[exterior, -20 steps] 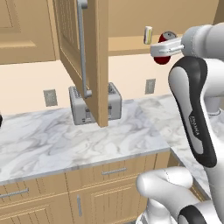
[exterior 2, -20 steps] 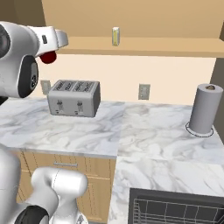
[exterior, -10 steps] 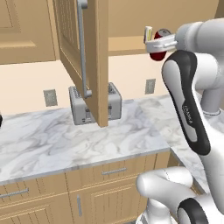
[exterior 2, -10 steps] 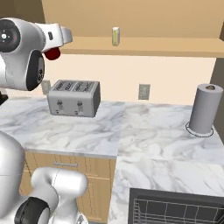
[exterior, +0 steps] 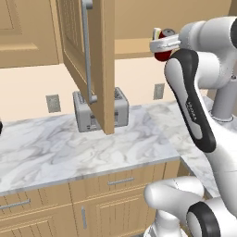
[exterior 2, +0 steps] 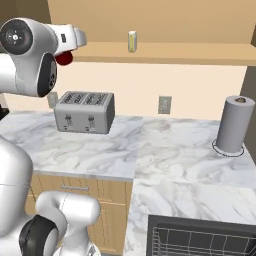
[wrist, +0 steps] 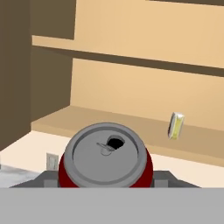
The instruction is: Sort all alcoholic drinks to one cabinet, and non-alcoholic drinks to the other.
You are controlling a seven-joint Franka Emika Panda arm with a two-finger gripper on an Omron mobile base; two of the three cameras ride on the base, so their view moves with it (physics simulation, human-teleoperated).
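Red can (wrist: 106, 159) | silver top, open tab hole | in gripper (wrist: 106, 179)

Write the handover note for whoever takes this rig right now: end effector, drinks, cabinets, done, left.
End effector: shut on the red can, held up in front of the open wall cabinet, short of its lower shelf.
A small pale yellowish carton already stands on that lower shelf, to the right of the can's line.
The cabinet's door hangs open over the toaster on the marble counter.
Done: can picked up and raised to shelf height.
Left: set the can on the shelf, probably beside the carton, then release. The alcoholic bottles are out of sight, so check them.
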